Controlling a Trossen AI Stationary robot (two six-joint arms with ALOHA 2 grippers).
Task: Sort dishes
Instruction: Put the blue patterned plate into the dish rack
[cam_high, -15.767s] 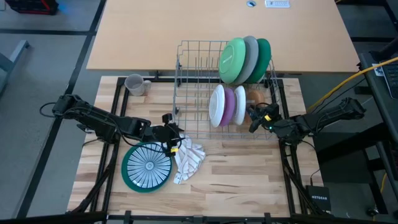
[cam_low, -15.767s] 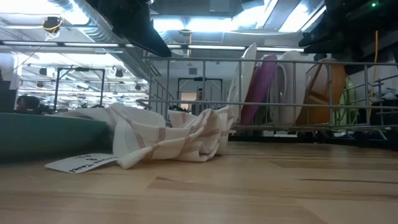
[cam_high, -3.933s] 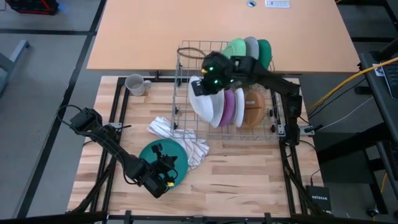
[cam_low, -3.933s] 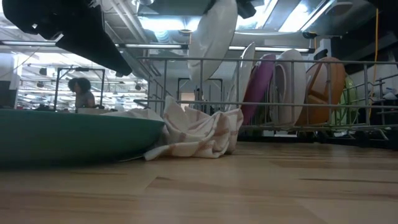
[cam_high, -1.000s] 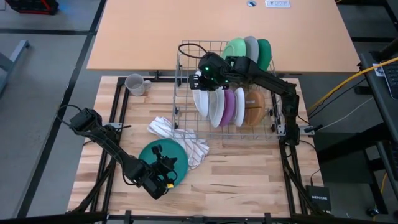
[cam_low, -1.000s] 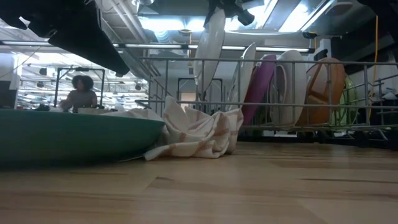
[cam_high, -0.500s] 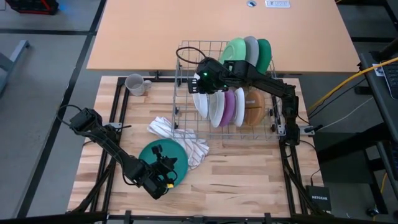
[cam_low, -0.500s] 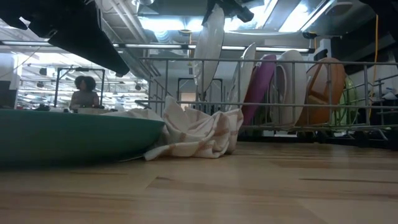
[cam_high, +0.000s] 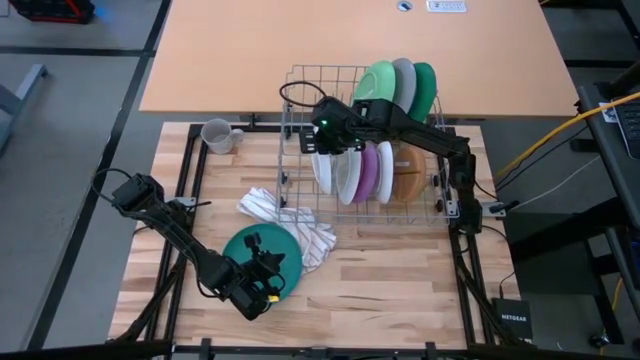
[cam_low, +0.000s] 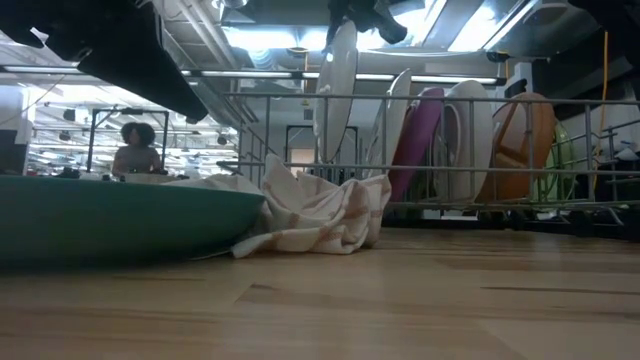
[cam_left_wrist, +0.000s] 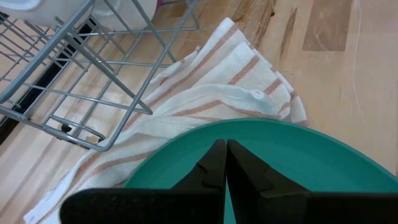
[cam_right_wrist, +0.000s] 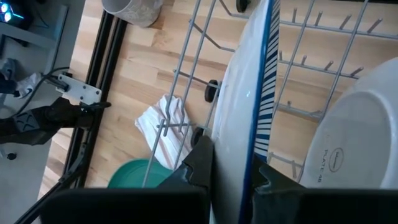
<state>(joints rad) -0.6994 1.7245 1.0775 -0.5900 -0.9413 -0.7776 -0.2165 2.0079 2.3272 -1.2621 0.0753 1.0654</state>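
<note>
Two grippers, only one holding a plate.
Right gripper (cam_high: 322, 140) is pinching a white plate (cam_right_wrist: 245, 106) upright over the wire rack (cam_high: 300, 190); left gripper (cam_left_wrist: 224, 163), closed, is hovering above the teal plate (cam_high: 262, 262) lying on the desk (cam_high: 380, 270).

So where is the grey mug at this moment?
In the high view, the grey mug stands on the table's far left corner, just left of the wire rack.

Light wooden slatted table top (cam_high: 380, 280), grey wire dish rack (cam_high: 300, 150) at its back, grey mug (cam_high: 217, 135) beside it, crumpled white striped cloth (cam_high: 300, 232), round teal plate (cam_high: 262, 250) partly over the cloth
</note>
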